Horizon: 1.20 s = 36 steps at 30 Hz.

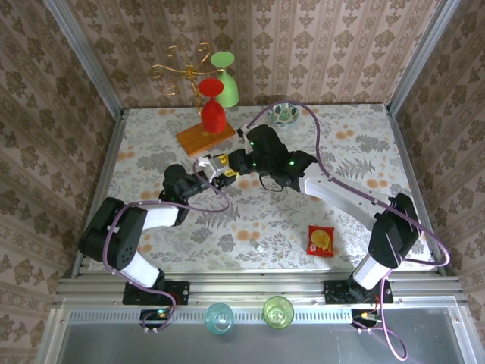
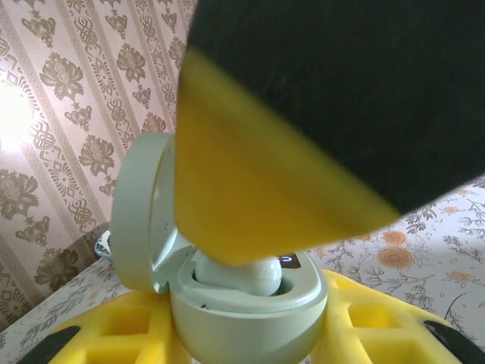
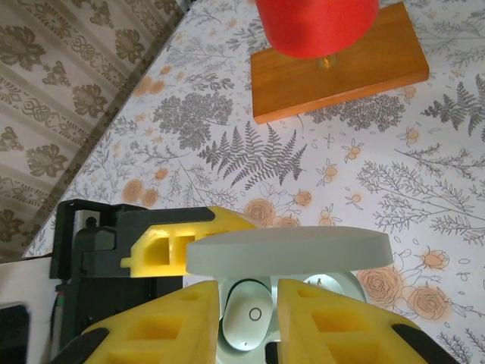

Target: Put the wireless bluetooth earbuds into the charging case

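Earbud [image 3: 246, 327] looks glossy mint-white, between right end effector's fingers; left end effector [image 2: 244, 343] grips matching case [image 2: 250, 317].

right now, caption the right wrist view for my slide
Right tool straddling a pale earbud in the open charging case, wooden base beyond.

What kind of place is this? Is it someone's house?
Probably not a real house: more likely a robot practice booth dressed like a home. A left arm and right arm are bolted to a metal rail beside a flowery table, and metal posts frame the wallpapered walls.
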Available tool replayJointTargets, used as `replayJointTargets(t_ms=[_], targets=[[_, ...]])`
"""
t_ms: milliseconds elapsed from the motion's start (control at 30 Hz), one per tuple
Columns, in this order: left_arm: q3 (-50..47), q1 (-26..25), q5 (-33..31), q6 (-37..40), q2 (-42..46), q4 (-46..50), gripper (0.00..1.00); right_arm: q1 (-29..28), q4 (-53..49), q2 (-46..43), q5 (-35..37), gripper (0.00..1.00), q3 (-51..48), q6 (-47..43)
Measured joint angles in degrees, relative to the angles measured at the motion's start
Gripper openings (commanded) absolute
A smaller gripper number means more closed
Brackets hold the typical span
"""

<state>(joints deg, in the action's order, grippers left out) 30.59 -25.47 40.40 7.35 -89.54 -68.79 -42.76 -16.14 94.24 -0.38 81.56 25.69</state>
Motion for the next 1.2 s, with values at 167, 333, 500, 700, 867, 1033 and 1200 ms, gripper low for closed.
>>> replayJointTargets(t_ms=[167,333,500,700,867,1033,1200], targets=[[-0.28,0.02,-0.2,0.0,0.0,0.22,0.18,0.0,-0.61,1.14,-0.22,0.26,0.66,0.02],[-0.35,0.02,-0.63,0.0,0.0,0.24,0.18,0.0,-2.16,2.25,-0.44,0.23,2.38,0.02],[-0.37,0.02,-1.29,0.28,0.0,1.62,0.18,-0.04,-4.17,3.52,-0.44,0.22,4.09,-0.63],[-0.42,0.02,-1.66,0.94,0.02,4.04,0.18,-0.04,-5.42,4.52,-0.74,0.13,4.74,-1.27],[-0.48,0.02,-1.66,1.31,0.02,4.07,0.18,-0.04,-5.46,4.46,-0.7,0.12,4.74,-1.31],[-0.63,-0.04,-1.62,1.31,0.02,3.54,0.18,0.42,-5.42,3.45,-0.66,0.12,4.13,-1.29],[-1.07,-0.04,-1.4,1.31,0.02,2.75,0.18,1.31,-5.29,1.38,-0.66,0.12,3.93,-1.31]])
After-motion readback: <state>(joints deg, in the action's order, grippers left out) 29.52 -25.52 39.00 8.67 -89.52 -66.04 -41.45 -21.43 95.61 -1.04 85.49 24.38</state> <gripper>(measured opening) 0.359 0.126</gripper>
